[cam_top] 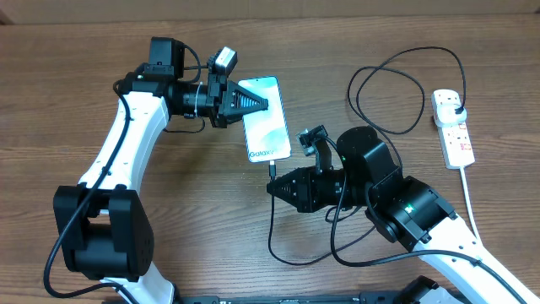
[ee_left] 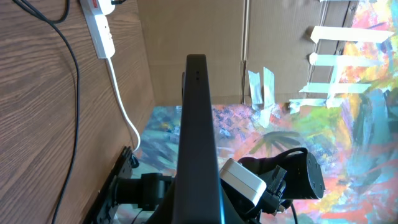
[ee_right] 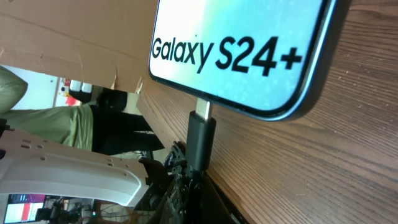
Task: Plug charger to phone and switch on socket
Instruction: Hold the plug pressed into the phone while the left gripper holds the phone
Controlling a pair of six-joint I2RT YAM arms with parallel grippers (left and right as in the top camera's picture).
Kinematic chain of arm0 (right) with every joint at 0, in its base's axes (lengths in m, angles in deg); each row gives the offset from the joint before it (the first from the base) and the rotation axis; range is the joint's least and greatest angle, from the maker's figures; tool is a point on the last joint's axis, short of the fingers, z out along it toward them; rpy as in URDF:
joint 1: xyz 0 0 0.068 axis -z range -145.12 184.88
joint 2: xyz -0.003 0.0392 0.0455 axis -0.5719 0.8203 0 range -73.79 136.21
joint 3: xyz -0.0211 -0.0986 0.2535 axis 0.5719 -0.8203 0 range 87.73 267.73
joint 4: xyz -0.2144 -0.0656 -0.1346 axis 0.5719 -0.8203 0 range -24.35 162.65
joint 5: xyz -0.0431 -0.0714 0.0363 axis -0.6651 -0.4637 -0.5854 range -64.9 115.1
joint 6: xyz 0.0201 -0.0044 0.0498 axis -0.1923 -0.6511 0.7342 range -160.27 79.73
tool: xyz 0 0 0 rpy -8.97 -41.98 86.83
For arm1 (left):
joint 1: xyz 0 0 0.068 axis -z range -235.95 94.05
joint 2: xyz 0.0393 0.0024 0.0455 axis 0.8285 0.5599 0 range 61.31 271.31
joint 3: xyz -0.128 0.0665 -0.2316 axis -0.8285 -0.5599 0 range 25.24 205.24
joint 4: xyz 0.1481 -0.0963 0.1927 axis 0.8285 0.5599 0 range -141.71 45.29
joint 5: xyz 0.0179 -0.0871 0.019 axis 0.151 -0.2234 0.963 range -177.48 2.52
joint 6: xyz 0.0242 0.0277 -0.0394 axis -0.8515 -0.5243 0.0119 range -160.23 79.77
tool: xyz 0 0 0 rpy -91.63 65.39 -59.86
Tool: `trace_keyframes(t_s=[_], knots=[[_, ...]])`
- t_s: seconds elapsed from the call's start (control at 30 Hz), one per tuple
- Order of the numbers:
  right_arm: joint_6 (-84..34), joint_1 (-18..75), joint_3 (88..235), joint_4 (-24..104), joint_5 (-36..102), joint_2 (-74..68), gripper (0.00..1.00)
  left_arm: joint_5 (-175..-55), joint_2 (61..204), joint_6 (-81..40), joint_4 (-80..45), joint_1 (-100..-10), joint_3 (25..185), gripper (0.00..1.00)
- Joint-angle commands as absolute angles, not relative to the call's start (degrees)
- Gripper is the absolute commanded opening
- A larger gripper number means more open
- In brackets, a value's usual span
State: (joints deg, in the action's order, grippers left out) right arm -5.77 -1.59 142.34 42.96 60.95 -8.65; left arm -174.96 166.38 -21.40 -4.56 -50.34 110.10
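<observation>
Both pairs hold something: the left fingers (cam_top: 251,103) pinch the phone (cam_top: 266,122) mid-tabletop (cam_top: 169,211), and the right fingers (cam_top: 285,187) grip the charger (ee_right: 200,134) at its port. Some metal shows; a crooked push could bend it.

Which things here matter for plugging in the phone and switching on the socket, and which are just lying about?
Job: phone; charger, its tip at the phone's port; socket.
Lying about: cardboard panels beside the table; colourful painted surface.
</observation>
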Motion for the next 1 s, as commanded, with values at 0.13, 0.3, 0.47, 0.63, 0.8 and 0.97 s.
trace_keyframes(t_s=[0.13, 0.3, 0.47, 0.63, 0.8, 0.97], knots=[[-6.2, -1.3, 142.5, 43.6, 59.7, -9.8, 0.04, -178.2, 165.9, -24.0, -4.4, -49.6, 110.7, 0.04], [-6.2, -1.4, 142.5, 43.6, 60.5, -9.8, 0.04, -178.2, 165.9, -24.4, -4.3, -49.6, 110.7, 0.04], [-6.2, -1.4, 142.5, 43.6, 60.5, -9.8, 0.04, -178.2, 165.9, -24.4, -4.3, -49.6, 110.7, 0.04], [-6.2, -1.4, 142.5, 43.7, 60.5, -9.9, 0.04, -178.2, 165.9, -24.4, -4.3, -49.6, 110.7, 0.04], [-6.2, -1.4, 142.5, 43.7, 60.5, -10.3, 0.04, -178.2, 165.9, -24.4, -4.3, -49.6, 110.7, 0.04], [-6.2, -1.4, 142.5, 43.6, 60.5, -10.3, 0.04, -178.2, 165.9, -24.4, -4.3, -49.6, 110.7, 0.04]])
